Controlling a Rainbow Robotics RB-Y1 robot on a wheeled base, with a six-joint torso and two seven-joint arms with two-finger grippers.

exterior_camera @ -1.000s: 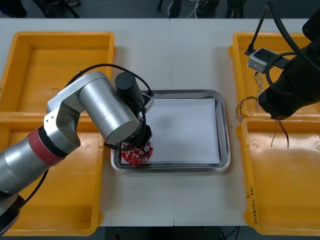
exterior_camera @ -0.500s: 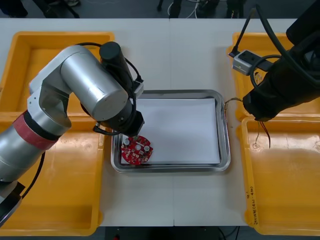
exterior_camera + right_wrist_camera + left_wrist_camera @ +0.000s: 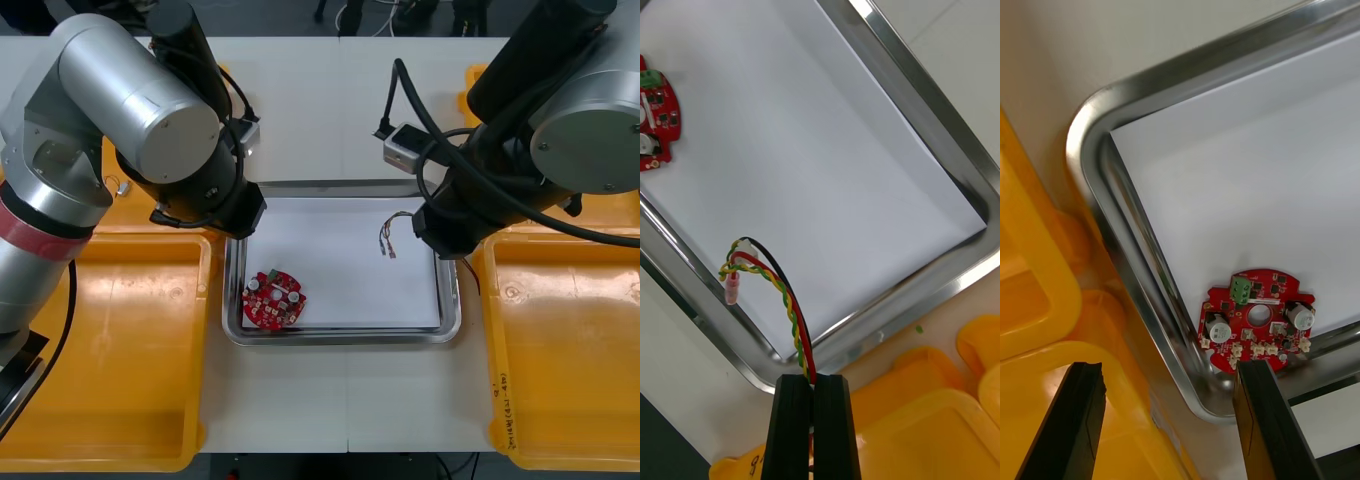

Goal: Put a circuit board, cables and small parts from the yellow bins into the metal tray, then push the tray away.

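Note:
A round red circuit board (image 3: 273, 299) (image 3: 1256, 320) (image 3: 655, 122) lies in the near left corner of the metal tray (image 3: 449, 300), which is white inside. My left gripper (image 3: 1169, 420) is open above the tray's left rim, lifted clear of the board. In the front view its fingers are hidden under the left wrist (image 3: 215, 195). My right gripper (image 3: 811, 420) is shut on a red and yellow cable (image 3: 771, 285) (image 3: 390, 236), which hangs over the tray's right half. The cable's loose end dangles above the white liner.
Two yellow bins (image 3: 110, 330) flank the tray on the left and two more (image 3: 560, 340) on the right. The bin walls stand close to the tray's left and right rims. Bare table (image 3: 330, 110) lies beyond the tray's far edge.
My left gripper rose off the board and back toward the left. My right arm swung from the far right bin to over the tray, carrying the cable.

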